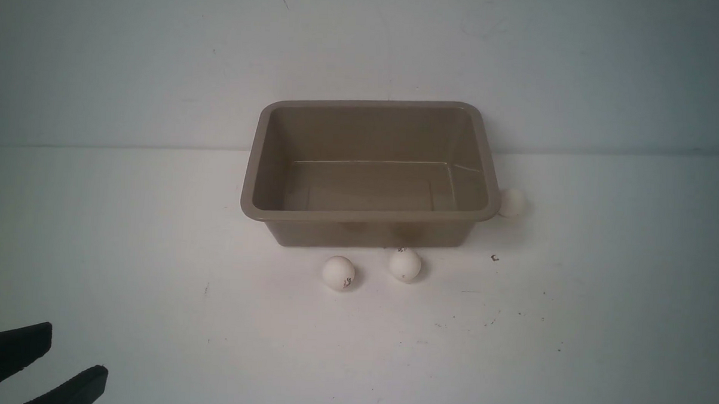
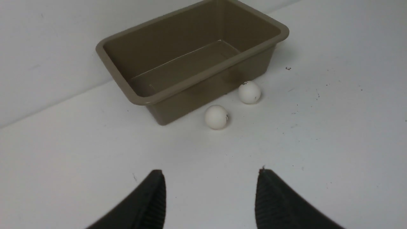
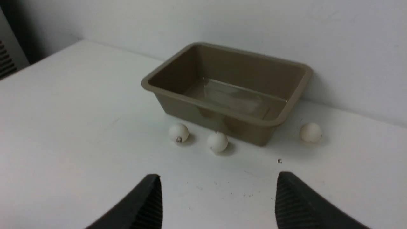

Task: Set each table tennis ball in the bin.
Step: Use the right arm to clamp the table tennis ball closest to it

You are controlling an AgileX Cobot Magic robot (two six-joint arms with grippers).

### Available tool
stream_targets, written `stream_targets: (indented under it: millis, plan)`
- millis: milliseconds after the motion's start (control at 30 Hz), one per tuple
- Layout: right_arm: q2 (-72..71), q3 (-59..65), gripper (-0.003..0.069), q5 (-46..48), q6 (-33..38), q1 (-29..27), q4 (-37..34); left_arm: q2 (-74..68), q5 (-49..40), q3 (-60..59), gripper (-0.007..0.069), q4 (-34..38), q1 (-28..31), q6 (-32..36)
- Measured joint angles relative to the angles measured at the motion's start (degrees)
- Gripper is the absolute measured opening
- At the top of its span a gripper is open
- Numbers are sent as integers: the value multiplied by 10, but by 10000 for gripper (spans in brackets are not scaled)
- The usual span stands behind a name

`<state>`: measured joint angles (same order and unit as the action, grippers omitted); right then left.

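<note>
Here, three table tennis balls [image 3: 217, 142], small matte off-white spheres, are shown lying on the surface [image 1: 153, 278] outside the bin [image 1: 365, 216]. The left ball [image 1: 338, 273] and the middle ball [image 1: 404, 264], each printed with a tiny dark mark, are set close together just before the bin's near long wall. The right ball [image 1: 512, 202] is placed just beside its right short wall. The bin, a rectangular tan-brown tub of smooth plastic with rounded corners, a flared rim and sloping walls, is stood at the far edge of the surface, against the pale wall [image 1: 161, 57]. The surface is matte white and flecked with fine dark specks. The left gripper [image 1: 74, 355], with black ribbed fingers, is seen by the near left corner, its jaws spread with nothing between them. The right gripper [image 3: 218, 175], shown only in its wrist view, is likewise spread and unloaded.
</note>
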<state>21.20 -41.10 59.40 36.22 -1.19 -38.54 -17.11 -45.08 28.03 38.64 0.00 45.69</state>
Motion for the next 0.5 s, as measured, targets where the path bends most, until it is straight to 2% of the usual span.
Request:
stream_targets:
  millis: [200, 367, 500]
  plan:
    - [90, 0, 440, -12, 59, 0, -2, -1, 1, 2, 452, -1, 0, 10]
    - [180, 0, 440, -19, 78, 0, 0, -1, 5, 3, 461, -1, 0, 10]
    - [266, -17, 440, -54, 145, 0, 1, -1, 6, 3, 461, -1, 0, 10]
